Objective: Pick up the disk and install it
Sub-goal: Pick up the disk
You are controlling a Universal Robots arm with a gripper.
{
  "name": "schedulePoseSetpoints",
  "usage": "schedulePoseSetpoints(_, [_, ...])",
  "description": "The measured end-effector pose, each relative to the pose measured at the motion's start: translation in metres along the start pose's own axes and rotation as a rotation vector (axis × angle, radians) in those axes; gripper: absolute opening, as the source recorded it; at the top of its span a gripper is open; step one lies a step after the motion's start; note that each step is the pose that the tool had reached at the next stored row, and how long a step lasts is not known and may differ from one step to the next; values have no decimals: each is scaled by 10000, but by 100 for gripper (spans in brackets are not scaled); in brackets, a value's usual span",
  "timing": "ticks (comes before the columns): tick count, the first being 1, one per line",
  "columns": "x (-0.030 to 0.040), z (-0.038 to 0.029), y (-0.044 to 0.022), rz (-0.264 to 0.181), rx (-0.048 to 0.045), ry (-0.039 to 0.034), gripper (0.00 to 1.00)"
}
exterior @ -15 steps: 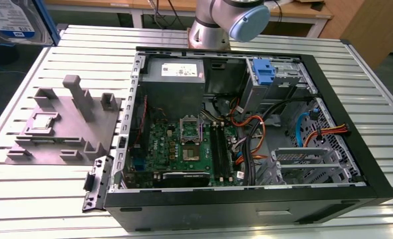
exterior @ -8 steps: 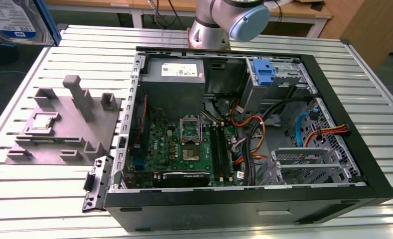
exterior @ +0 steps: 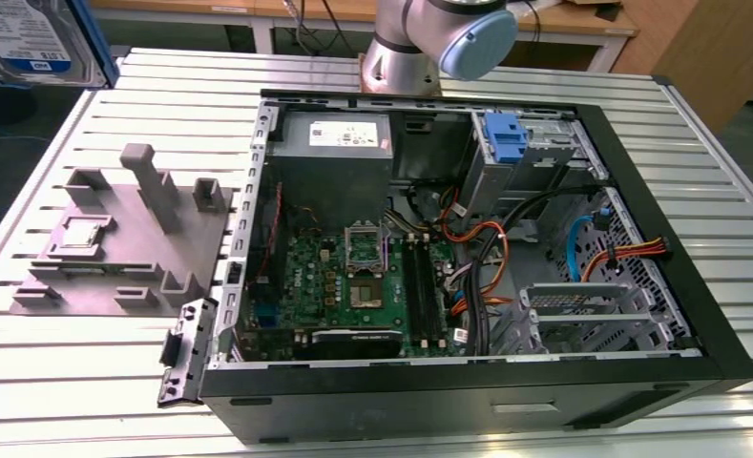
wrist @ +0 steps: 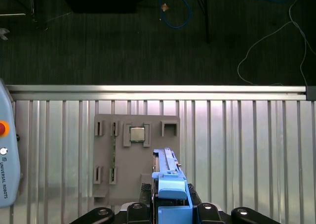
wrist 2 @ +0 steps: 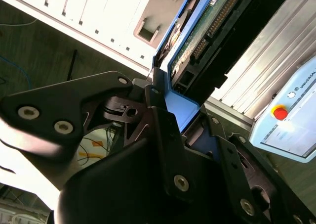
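Above the ribbed metal table (wrist: 237, 135), the gripper (wrist 2: 180, 110) clamps the flat, blue-framed disk (wrist 2: 197, 36) — its green circuit board (wrist 2: 190, 46) shows in the second wrist view.

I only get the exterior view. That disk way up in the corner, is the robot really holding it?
Observer: Yes. In the second wrist view, black fingers clamp the blue carrier around the disk.
Operator: What's on its other side?
Observer: A green circuit board, seen in the second wrist view.
Operator: Is there anything I'm missing?
Observer: In both wrist views, a pale teach pendant lies on the slatted table.
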State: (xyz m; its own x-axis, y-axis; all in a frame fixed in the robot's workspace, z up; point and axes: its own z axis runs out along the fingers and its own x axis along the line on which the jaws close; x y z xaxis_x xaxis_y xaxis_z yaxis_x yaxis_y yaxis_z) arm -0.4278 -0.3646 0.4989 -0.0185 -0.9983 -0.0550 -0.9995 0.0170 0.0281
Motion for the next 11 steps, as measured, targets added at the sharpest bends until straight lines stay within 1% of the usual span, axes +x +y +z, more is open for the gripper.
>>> schedulePoseSetpoints(11, [-2,-2,-67,0,0,0,37])
